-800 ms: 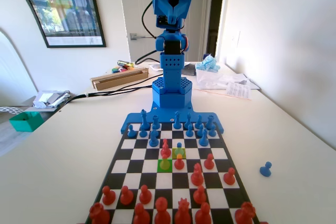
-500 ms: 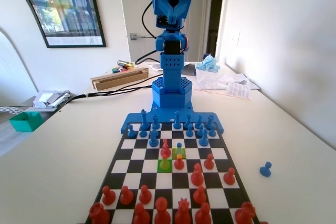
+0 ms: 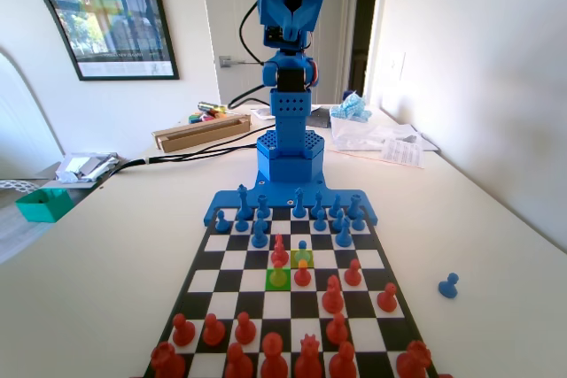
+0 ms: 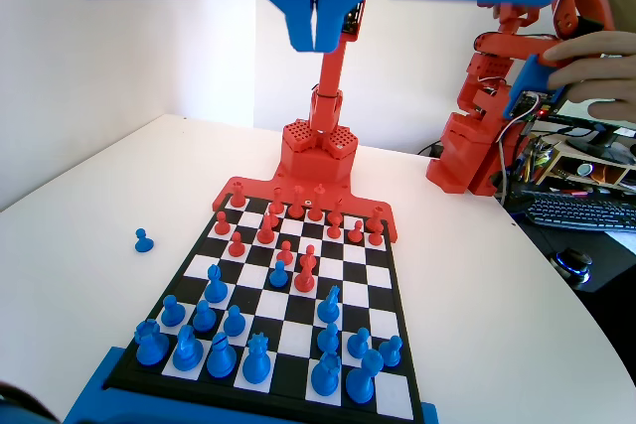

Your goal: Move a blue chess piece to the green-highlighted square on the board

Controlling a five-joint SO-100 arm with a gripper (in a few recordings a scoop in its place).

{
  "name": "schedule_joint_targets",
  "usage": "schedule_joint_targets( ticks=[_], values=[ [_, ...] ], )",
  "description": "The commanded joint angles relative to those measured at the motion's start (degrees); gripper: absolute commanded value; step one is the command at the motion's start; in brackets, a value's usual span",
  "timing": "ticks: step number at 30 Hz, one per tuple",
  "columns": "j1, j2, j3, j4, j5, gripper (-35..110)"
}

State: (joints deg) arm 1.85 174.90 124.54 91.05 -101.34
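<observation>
Blue plastic marks the task's piece: the blue chess piece [image 3: 302, 246] [image 4: 279, 273] stands alone on the paler yellow-green square [image 3: 302, 258], out in the middle of the board [image 3: 205, 258] [image 4: 393, 290] and ahead of the other blue pieces ranked along the board's far edge in the fixed view. The green-highlighted square [image 3: 278, 279] lies diagonally next to it, one row nearer the fixed camera and one file to the left in that view, and a red pawn [image 3: 278, 273] stands on it. The gripper [image 4: 316, 22] hangs high above the board in the wrist view, its jaws pressed together with only a hairline seam between them and nothing held. The step in hand looks like the approach: the jaws would need to spread, come straight down over the pawn's round head and close below it. Red pieces crowd close around, so a vertical descent and lift should avoid toppling neighbours, and the red pawn on the green square probably has to be cleared first. Another blue pawn [image 3: 448, 286] [image 4: 143, 239] sits on the desk [image 3: 106, 254] off the board's right edge in the fixed view. A green tray [image 3: 42, 204] rests near the desk's left edge; its contents cannot be made out.
</observation>
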Motion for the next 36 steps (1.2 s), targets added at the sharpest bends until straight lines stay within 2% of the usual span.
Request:
schedule_joint_targets(
  ticks=[1,14,25,36],
  values=[
    [0.26,0.26,0.35,-0.97,0.00,1],
    [-0.70,-4.66,-1.23,-0.35,1.14,1],
    [3.34,-34.01,-23.55,1.85,16.79,1],
    [12.04,-64.34,-32.08,-7.03,36.47,1]
  ],
)
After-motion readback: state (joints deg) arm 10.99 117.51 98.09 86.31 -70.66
